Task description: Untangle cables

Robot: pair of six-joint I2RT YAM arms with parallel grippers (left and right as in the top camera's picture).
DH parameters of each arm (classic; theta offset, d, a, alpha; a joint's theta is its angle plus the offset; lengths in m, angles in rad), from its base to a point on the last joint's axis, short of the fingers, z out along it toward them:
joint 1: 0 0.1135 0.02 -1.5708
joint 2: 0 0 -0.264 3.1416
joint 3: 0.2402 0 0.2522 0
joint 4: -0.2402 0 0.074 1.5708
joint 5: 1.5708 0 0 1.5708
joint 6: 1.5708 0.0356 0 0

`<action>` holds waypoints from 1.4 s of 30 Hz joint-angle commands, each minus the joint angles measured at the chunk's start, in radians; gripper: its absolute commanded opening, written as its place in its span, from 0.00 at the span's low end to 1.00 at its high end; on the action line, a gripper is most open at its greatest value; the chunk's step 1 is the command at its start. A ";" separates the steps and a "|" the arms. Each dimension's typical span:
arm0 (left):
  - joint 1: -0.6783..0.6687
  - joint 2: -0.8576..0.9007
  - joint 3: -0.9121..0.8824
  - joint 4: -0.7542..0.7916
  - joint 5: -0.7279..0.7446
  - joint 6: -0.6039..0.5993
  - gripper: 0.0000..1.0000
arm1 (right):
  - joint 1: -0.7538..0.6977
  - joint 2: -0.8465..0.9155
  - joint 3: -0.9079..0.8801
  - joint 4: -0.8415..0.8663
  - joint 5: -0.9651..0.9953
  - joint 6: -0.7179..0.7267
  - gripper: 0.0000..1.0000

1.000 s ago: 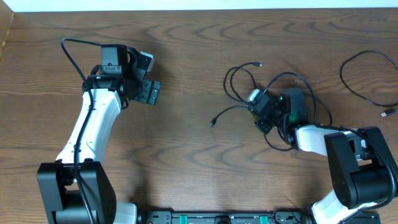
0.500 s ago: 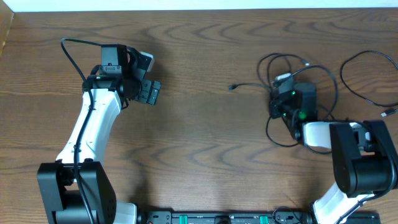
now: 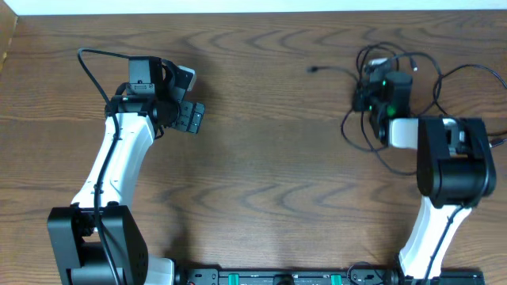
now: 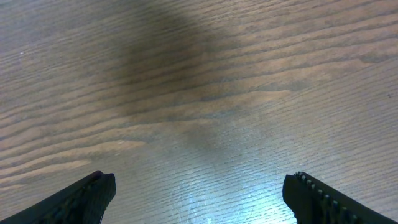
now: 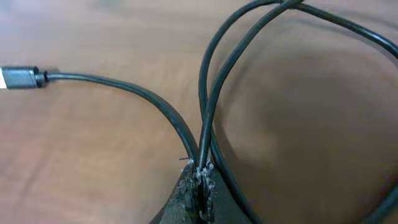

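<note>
A bundle of thin black cables point(image 3: 372, 119) lies tangled at the far right of the table. My right gripper point(image 3: 372, 77) is shut on these cables, and the wrist view shows several strands point(image 5: 208, 93) rising out of its closed tips point(image 5: 200, 174). One strand runs left to a small metal plug point(image 5: 18, 77), which the overhead view shows as a loose end point(image 3: 312, 70). A separate black cable point(image 3: 467, 95) loops further right. My left gripper point(image 3: 190, 119) stands open over bare wood at the far left, its fingers point(image 4: 87, 199) wide apart and empty.
The table's back edge point(image 3: 253, 11) runs along the top of the overhead view. A dark equipment bar point(image 3: 277, 277) lies along the front edge between the two arm bases.
My right gripper has carried the cable bundle away from the table's middle toward the far right, dragging the loose plug end with it. The left arm has not moved.
</note>
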 commanded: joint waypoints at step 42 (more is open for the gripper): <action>0.002 0.008 0.009 -0.001 -0.006 -0.009 0.91 | -0.106 0.057 0.781 -0.721 0.003 0.079 0.99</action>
